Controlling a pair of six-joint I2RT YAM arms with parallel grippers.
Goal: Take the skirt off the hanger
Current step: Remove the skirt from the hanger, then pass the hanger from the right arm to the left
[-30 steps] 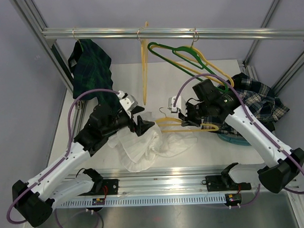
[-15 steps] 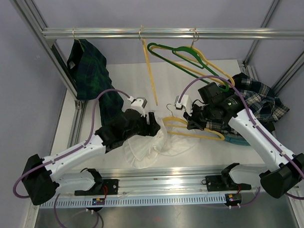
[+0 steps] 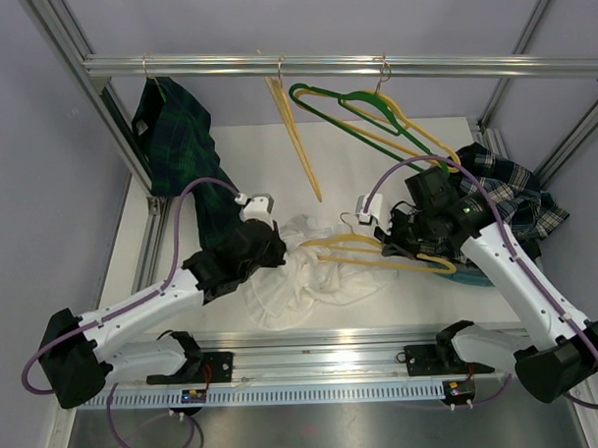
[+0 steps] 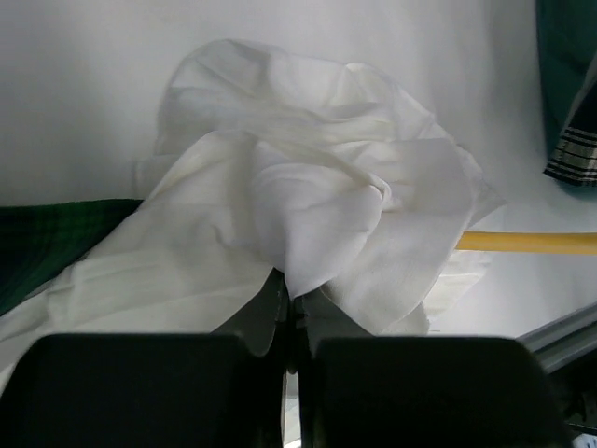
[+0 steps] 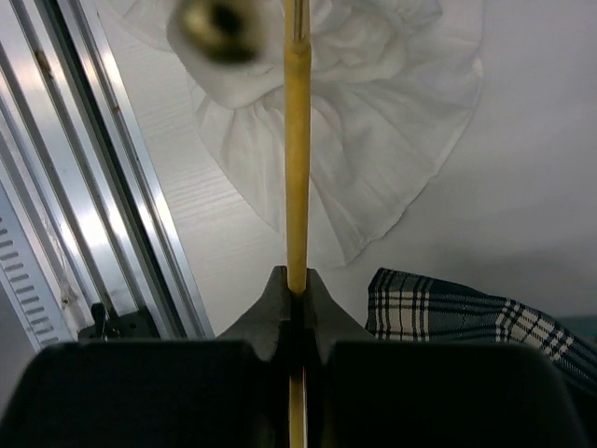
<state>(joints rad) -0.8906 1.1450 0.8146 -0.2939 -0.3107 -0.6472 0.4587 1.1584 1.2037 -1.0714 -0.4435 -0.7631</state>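
L gripper [image 4: 291, 313] pinches skirt [image 4: 308, 205] fold at fingertips; R gripper [image 5: 297, 285] clamps hanger [image 5: 297, 140], skirt ahead below it.

White counter [image 3: 356, 158], crumpled white skirt [image 3: 301, 268] lying near its middle, heap of plaid garments [image 3: 514, 202] at its right edge

1 camera looks down from above; 2 wrist cameras sit close, sharing the white skirt [image 3: 301, 268].
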